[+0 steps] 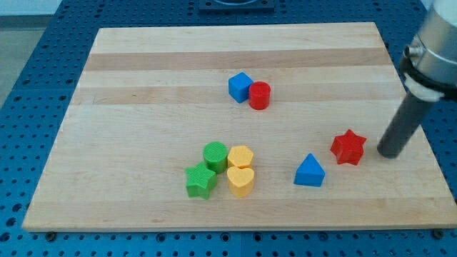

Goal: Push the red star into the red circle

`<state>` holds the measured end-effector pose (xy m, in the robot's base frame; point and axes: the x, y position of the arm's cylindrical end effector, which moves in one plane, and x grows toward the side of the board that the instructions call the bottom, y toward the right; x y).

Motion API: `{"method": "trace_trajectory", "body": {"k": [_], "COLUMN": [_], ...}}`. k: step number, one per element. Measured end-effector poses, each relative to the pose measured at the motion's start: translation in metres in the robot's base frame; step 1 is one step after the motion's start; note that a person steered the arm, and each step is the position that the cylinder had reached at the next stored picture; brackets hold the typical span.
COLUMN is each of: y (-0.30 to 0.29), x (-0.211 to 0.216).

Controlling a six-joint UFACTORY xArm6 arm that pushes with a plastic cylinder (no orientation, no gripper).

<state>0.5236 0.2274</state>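
On the view's right side of the wooden desk [143,86], my tip [390,154] rests on the surface just to the right of the red star [348,147], with a narrow gap between them. There is no claw on this arm, only the dark rod, so nothing opens or closes here.

The red star lies in the lower right part of the desk. The red circle [259,95], a short cylinder, stands well apart from it, up and to the view's left near the middle, touching a blue cube [240,87] on its left side. A blue triangle [310,172] sits near the star, below and to its left.

Toward the view's bottom, left of centre, 4 blocks huddle together: a green cylinder [215,155] beside a yellow hexagon [240,156], and below them a green star [201,181] beside a yellow heart [240,181].

The desk rests on a blue perforated base [28,71].
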Motion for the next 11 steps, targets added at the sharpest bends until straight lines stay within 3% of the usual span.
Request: {"method": "trace_trajectory", "body": {"k": [1, 5, 9, 11], "y": [-0.028, -0.134, -0.139, -0.128], "x": [0.006, -0.037, -0.1, -0.095]}}
